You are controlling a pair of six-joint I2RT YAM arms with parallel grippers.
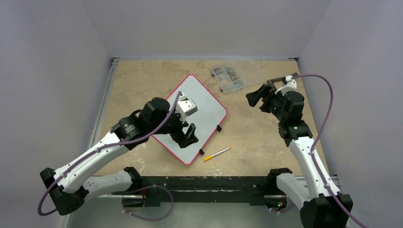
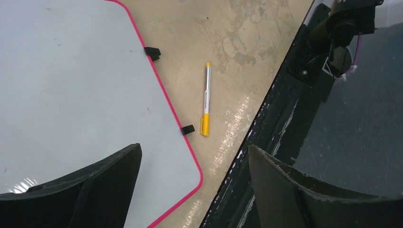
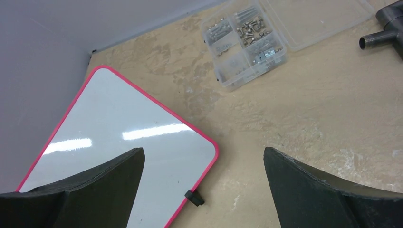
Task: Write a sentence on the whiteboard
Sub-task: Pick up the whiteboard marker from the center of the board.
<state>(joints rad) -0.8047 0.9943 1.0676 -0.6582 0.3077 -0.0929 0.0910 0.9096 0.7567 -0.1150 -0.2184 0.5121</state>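
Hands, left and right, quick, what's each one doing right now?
Left hand: open, holding nothing.
Right hand: open, holding nothing.

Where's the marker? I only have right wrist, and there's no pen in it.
Observer: The marker lies on the table just off the whiteboard's near edge, beside its black tabs.
Operator: Held by left?
Observer: No. The left gripper hovers open and empty above the whiteboard's near corner.
Operator: Cap on?
Observer: Looks so. Left wrist shows a yellow cap on the end nearer the arms' bases.
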